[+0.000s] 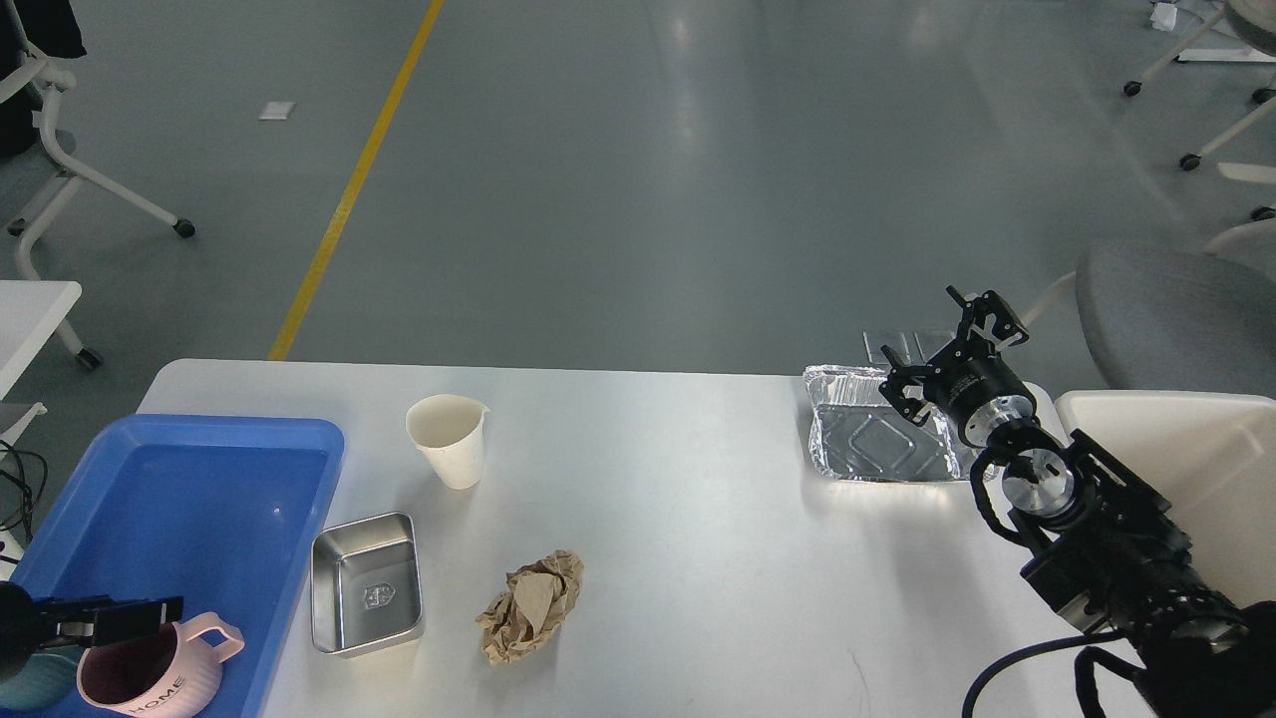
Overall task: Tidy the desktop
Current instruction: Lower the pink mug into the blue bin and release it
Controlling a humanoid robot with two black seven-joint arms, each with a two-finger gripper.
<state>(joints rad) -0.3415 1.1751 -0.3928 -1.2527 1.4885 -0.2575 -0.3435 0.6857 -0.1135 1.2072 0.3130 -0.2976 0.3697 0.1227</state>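
The white desktop [688, 558] carries a paper cup [451, 440], a small steel tin [366, 582], a crumpled brown paper ball [530, 604] and a foil tray [875, 436]. A pink mug [150, 678] stands upright in the near corner of the blue tray [189, 469]. My left gripper [135, 616] hovers just above the mug's rim, its fingers apart and off the mug. My right gripper [943, 351] is open and empty, over the foil tray's far right corner.
A cream-white bin [1176, 439] stands at the desktop's right edge beside my right arm. A grey chair [1176, 309] is behind it. A teal object [30, 683] shows at the lower left edge. Another white table [30, 309] is at far left.
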